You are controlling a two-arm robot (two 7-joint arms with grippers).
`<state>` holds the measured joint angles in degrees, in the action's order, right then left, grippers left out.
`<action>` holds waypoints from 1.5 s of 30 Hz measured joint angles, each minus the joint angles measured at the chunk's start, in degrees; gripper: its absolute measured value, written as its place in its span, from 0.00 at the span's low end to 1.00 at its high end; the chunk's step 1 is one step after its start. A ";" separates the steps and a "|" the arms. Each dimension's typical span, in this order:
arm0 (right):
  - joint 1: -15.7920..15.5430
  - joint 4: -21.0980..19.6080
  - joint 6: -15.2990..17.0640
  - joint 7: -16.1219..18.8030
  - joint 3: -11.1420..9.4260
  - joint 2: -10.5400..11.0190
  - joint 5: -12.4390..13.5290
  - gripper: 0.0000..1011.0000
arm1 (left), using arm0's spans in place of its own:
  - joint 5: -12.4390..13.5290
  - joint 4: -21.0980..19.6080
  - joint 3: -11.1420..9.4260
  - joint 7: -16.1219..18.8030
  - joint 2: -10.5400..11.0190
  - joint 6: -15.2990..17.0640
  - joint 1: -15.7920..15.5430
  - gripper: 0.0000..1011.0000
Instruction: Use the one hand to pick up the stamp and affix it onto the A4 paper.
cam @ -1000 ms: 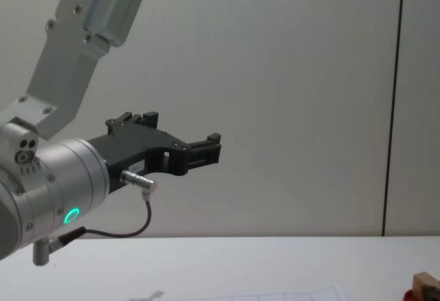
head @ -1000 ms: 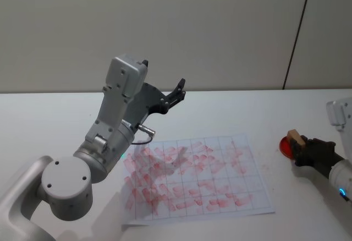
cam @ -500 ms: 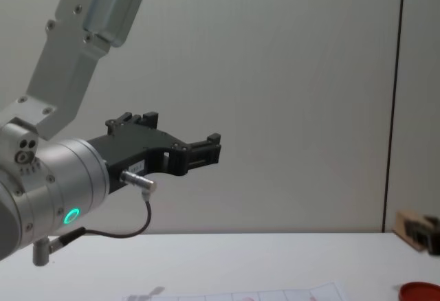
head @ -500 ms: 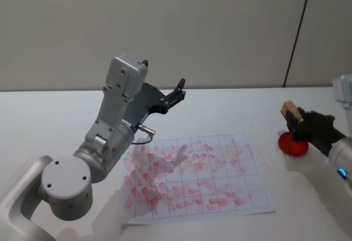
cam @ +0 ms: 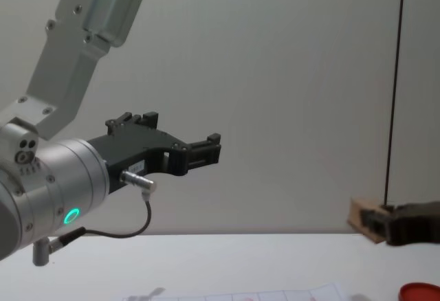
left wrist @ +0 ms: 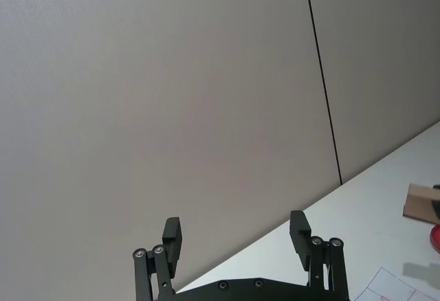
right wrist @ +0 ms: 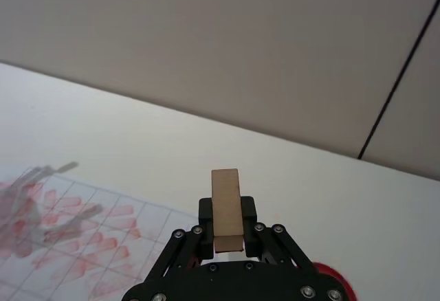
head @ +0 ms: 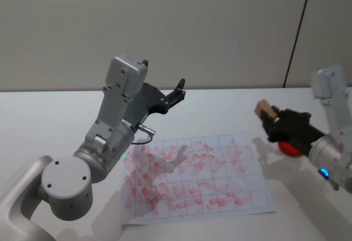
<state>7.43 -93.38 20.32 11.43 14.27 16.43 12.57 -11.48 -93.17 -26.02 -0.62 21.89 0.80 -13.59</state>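
Right gripper (head: pixel 271 122) is clamped on the stamp (head: pixel 264 109), holding it in the air just off the paper (head: pixel 198 175) at its far-right corner, up and left of the red pad (head: pixel 290 149). Stamp's long axis sticks out past the fingertips toward the paper, so the sheet lies left of and below it. Next move looks like a short shift left, tip the free end down, press. Left gripper (head: pixel 177 92) hangs raised over the paper's far-left side, jaws wide, empty.
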 joint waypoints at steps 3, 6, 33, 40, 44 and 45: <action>-0.38 -0.59 1.49 0.72 0.82 -0.34 -0.76 0.21 | 0.00 0.00 0.00 0.00 0.00 0.00 0.00 0.99; -0.83 -1.07 2.82 1.33 1.62 -0.58 -1.61 0.21 | 0.00 0.00 0.00 0.00 0.00 0.00 0.00 0.99; -3.66 -0.48 7.09 6.02 4.37 0.07 -5.41 0.21 | 0.00 0.00 0.00 0.00 0.00 0.00 0.00 0.99; -3.73 1.34 5.68 7.53 4.74 0.13 -5.95 0.21 | 0.00 0.00 0.00 0.00 0.00 0.00 0.00 0.99; -3.68 2.66 4.38 8.36 4.98 0.06 -6.39 0.21 | 0.00 0.00 0.00 0.00 0.00 0.00 0.00 0.99; -3.65 2.84 4.25 8.46 4.99 0.04 -6.44 0.21 | 0.00 0.00 0.00 0.00 0.00 0.00 0.00 0.99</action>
<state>3.78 -90.54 24.57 19.89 19.26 16.48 6.14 -11.48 -93.17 -26.03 -0.62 21.89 0.80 -13.59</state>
